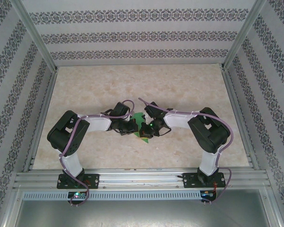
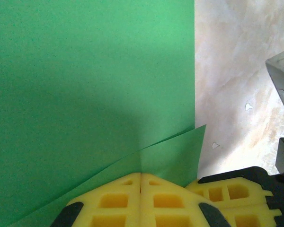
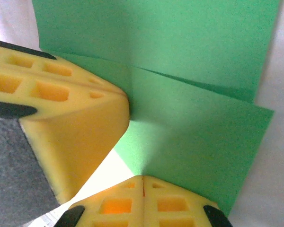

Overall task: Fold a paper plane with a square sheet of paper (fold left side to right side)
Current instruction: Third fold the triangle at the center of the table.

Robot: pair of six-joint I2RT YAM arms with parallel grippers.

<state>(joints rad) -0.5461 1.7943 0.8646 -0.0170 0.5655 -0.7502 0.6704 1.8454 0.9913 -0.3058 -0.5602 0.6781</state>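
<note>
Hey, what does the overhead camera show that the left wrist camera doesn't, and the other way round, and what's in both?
Overhead: the left arm and right arm whole, bases to wrists, meeting mid-table over the green paper, with patterned walls around. Left wrist: the paper close up, a folded flap across its near edge, the left jaws shut on that flap, the right jaws' yellow pads beside them. Both: the green paper and marbled tabletop.
</note>
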